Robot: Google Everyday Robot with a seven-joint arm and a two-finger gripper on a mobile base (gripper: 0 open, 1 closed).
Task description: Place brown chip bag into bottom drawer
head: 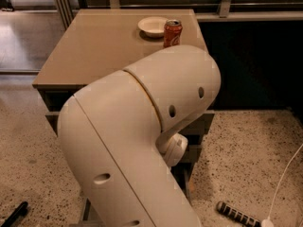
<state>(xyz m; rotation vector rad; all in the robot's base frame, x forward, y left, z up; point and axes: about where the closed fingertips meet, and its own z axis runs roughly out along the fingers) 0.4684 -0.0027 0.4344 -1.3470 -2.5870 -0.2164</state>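
Bottom drawer (pixel 85 212) mostly, gripper wholly, behind white arm (pixel 142 141); bowl (pixel 152 26) empty.

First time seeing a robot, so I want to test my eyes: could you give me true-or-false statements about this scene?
1. A red soda can stands upright on the tan cabinet top. True.
2. The shallow white bowl lies on the floor. False: it sits on the cabinet top beside the can.
3. The robot's cream-white arm covers much of the cabinet's front. True.
4. The gripper plainly holds a brown chip bag. False: neither gripper nor bag is in view.
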